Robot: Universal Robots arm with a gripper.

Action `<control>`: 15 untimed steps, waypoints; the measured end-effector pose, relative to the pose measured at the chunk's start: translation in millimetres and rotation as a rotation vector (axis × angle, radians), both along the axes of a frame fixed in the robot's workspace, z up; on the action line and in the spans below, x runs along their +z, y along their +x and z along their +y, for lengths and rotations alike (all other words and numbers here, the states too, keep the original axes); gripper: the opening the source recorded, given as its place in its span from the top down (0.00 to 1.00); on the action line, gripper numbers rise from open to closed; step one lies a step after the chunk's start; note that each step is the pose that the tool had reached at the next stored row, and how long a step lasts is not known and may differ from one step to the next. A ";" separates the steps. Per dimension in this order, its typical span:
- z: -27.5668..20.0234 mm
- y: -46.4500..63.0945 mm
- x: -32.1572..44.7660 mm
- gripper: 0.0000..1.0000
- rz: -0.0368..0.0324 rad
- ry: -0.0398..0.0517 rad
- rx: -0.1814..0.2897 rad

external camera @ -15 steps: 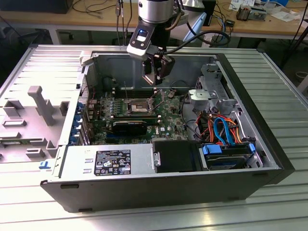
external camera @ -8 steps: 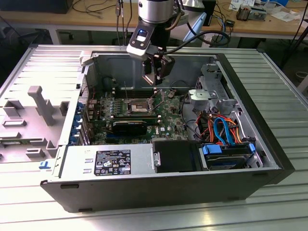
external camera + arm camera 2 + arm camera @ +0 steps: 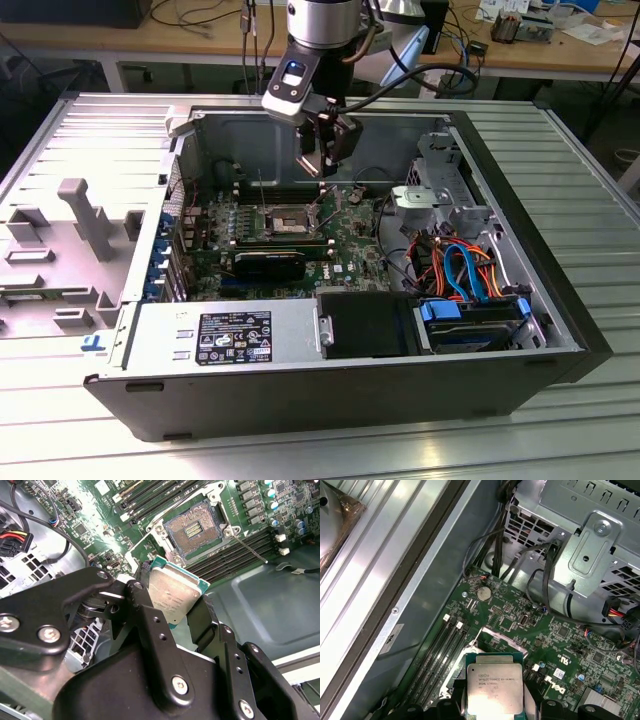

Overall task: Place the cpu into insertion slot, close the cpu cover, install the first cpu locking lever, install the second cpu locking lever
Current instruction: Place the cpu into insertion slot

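The tool (image 3: 170, 602) pinches a flat square cpu (image 3: 176, 594), silver-topped and green-edged.

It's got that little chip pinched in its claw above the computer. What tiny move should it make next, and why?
Probably shift across until the cpu hangs squarely over the insertion slot. The gripper holds it in the air above the board, and in the second wrist view the slot lies open, empty and offset from the chip.

Chip (image 3: 495, 687) top is showing matt silver-grey metal; gripper (image 3: 170, 605) links are looking smooth, semi-gloss black; board (image 3: 555, 645) is gleaming green.
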State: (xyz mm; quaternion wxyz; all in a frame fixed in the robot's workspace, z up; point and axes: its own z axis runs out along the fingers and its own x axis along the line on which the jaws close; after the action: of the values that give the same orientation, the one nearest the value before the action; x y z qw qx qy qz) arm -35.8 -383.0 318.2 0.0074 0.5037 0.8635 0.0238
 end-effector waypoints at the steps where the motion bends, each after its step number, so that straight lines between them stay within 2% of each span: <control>1: 0.0 0.0 0.0 0.46 0.0000 -0.0002 -0.004; 7: 0.0 0.0 -0.4 0.46 -0.0001 -0.0035 -0.041; 15: 0.0 0.0 -0.8 0.46 0.0000 -0.0070 -0.062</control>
State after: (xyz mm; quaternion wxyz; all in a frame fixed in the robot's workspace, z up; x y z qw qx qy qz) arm -35.8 -383.0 317.4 0.0099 0.5302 0.8476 0.0206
